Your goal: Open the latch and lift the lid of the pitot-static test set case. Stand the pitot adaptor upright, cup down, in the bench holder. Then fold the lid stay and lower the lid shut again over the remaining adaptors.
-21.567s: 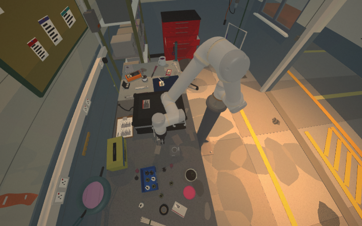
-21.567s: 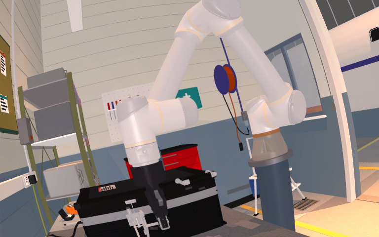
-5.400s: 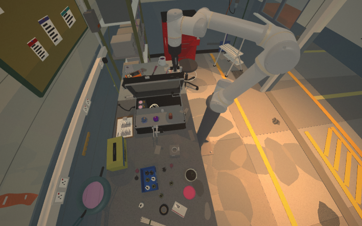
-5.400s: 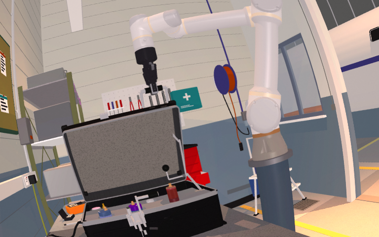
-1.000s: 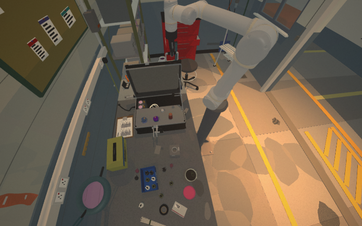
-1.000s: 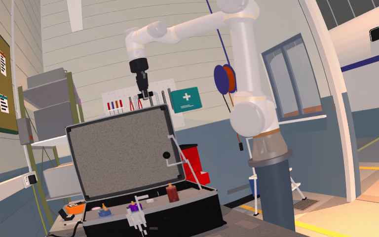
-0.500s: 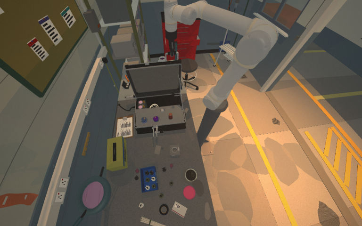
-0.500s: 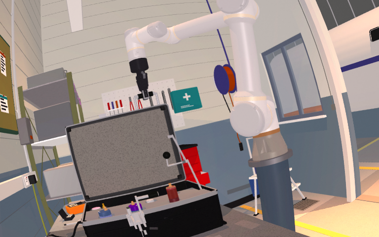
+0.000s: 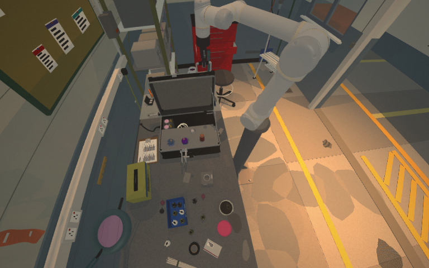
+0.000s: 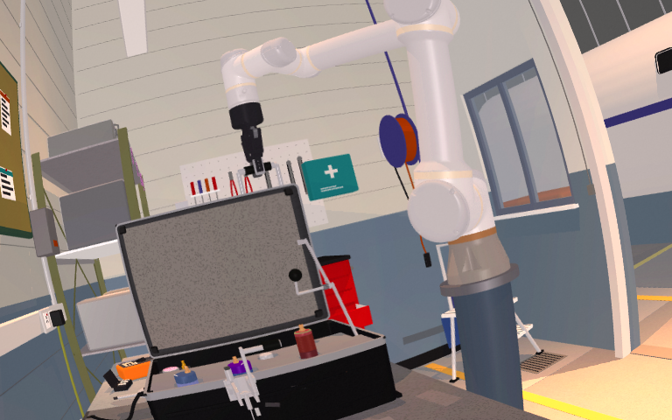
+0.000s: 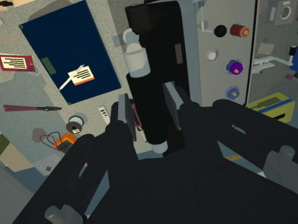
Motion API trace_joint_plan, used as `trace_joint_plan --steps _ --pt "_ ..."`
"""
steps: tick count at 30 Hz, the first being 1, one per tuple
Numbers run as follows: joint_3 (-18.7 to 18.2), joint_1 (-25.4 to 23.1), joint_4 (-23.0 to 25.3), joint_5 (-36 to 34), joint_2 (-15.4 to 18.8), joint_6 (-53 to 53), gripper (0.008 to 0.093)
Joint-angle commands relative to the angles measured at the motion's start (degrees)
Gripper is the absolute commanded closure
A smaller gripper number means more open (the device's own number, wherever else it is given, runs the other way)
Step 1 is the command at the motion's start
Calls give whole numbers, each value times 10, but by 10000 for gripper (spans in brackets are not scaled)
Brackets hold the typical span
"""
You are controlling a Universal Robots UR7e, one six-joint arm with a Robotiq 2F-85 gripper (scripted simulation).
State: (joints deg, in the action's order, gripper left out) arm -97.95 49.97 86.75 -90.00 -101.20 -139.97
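The lid [image 10: 220, 267] stands raised over the black case [image 10: 270, 379], propped by a white lid stay [image 10: 324, 289] on its right side. My gripper [image 10: 256, 168] is at the handle [image 11: 148, 102] on the lid's top edge. It is open around the handle and holds nothing. Three adaptors stand in the case tray: a red one [image 10: 305, 341], a purple one [image 10: 240, 366] and a blue one [image 10: 185, 375]. The latch [image 10: 243, 389] hangs open at the case front. The grey bench holder [image 9: 207, 178] sits on the bench in front of the case.
Behind the case is a pegboard with tools [image 10: 223, 181] and a red tool cabinet [image 10: 342, 292]. A yellow box [image 9: 138, 182], a blue block [image 9: 176, 212], a cup [image 9: 226, 207] and small parts lie in front of the case. A clipboard [image 9: 148, 150] lies left.
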Motion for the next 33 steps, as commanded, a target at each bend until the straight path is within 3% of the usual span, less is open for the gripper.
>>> trace_joint_plan --steps 1,16,33 --pt "0 0 0 0 0 0 634" --pt "15 0 -14 0 1 0 634" --pt "98 0 -86 0 11 0 634"
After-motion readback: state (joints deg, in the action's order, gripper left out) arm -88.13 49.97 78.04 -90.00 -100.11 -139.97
